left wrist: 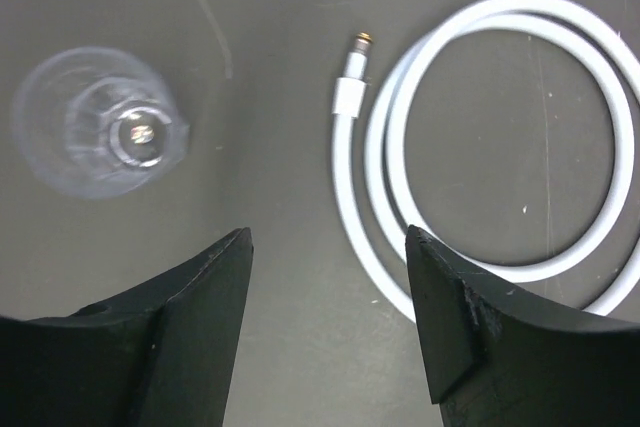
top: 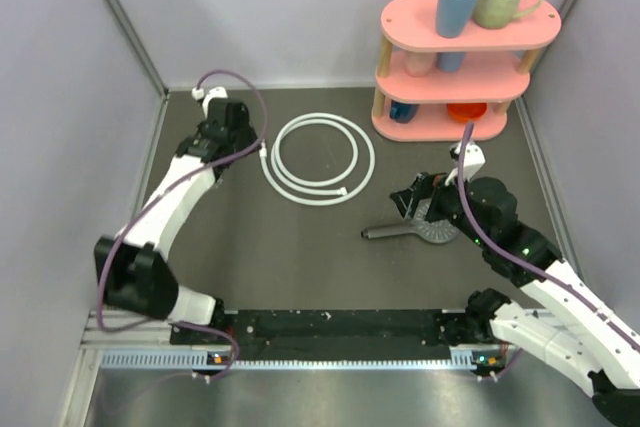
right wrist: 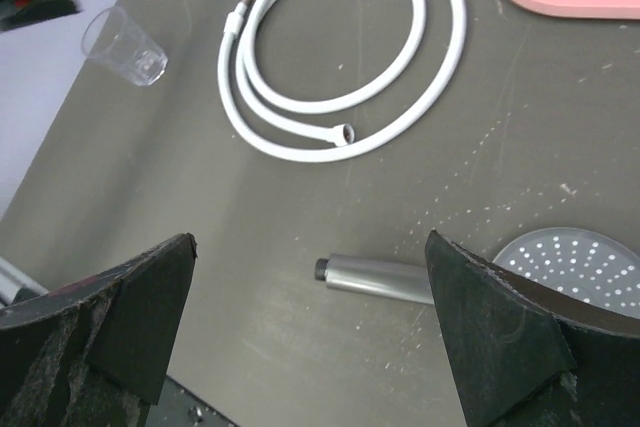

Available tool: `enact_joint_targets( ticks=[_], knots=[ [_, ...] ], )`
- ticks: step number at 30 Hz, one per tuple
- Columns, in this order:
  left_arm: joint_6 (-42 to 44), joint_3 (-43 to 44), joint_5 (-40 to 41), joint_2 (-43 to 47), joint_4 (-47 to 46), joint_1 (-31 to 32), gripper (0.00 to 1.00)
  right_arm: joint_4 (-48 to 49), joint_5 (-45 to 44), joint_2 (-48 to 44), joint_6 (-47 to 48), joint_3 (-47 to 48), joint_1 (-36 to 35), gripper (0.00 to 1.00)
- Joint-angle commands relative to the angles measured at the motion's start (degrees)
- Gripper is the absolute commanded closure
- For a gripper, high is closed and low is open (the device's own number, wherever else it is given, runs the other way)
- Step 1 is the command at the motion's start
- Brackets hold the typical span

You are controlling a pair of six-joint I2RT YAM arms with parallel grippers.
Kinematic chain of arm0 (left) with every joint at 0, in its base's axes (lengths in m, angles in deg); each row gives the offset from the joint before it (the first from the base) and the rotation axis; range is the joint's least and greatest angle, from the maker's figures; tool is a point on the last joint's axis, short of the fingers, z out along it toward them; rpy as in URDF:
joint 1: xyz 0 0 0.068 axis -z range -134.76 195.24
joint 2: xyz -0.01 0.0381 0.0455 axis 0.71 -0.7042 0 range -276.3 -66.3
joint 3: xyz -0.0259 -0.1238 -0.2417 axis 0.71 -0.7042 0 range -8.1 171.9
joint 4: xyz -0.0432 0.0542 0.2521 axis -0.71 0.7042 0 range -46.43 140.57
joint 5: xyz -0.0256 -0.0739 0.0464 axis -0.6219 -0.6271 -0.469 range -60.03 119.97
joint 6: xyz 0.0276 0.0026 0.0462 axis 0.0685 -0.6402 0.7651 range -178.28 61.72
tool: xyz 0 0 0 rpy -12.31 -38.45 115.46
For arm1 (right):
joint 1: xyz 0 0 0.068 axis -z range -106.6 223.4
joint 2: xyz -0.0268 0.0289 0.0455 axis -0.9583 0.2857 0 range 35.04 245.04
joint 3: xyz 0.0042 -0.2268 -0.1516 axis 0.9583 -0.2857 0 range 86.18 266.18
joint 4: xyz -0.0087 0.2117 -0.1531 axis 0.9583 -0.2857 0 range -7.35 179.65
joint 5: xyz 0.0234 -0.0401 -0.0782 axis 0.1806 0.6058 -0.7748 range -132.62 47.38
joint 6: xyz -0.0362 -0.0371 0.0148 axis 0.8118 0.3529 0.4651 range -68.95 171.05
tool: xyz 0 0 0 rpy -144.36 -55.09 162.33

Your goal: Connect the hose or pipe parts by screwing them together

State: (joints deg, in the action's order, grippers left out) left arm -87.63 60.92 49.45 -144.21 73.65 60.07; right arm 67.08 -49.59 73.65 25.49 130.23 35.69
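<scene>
Left arm: reaches toward the worktop's [top: 300,257] far-left corner, left gripper [left wrist: 328,237] spread, gripping nothing, above the coiled hose's [left wrist: 349,97] end.
Right arm: folded, right gripper [right wrist: 310,242] spread wide over the shower head [right wrist: 380,279], right of centre.

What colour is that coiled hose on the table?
The hose is white, with a metal end fitting; clearest in the left wrist view.
</scene>
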Motion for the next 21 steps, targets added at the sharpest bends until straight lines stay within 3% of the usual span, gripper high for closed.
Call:
enact_joint_targets(
  ticks=[1, 7, 16, 21],
  knots=[
    [0.1, 8.2, -8.6, -10.5, 1.5, 0.1, 0.36, 2.9, 5.3, -1.5, -0.5, -0.7, -0.2, 0.01],
    [-2.3, 11.4, -10.2, -21.8, 1.9, 0.3, 0.51, 2.8, 7.9, -5.6, 0.2, -2.1, -0.1, 0.01],
    [-3.1, 11.3, -11.7, -29.5, 0.5, 0.6, 0.56, 2.0, 8.0, -9.3, 1.3, -2.7, -0.2, 0.01],
    [-3.8, 14.0, -7.8, -33.6, 4.7, 0.6, 0.59, 1.9, 8.3, -9.0, 1.1, -2.7, -0.1, 0.02]
  ],
)
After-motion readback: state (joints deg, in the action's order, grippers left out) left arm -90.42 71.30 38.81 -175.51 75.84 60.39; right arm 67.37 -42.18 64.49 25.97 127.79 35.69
